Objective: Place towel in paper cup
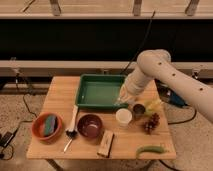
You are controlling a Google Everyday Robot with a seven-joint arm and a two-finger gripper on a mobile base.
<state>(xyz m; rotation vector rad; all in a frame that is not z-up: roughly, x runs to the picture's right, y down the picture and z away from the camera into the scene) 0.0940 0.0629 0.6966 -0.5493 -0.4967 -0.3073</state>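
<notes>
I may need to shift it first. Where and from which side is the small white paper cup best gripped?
Probably pinch the small white paper cup by its wall just under the rim, coming from above: it stands upright, mouth open, with a maroon bowl, dark grapes and a small dark metallic cup standing around it. The gripper hangs by the green tray, just behind the cup.
</notes>
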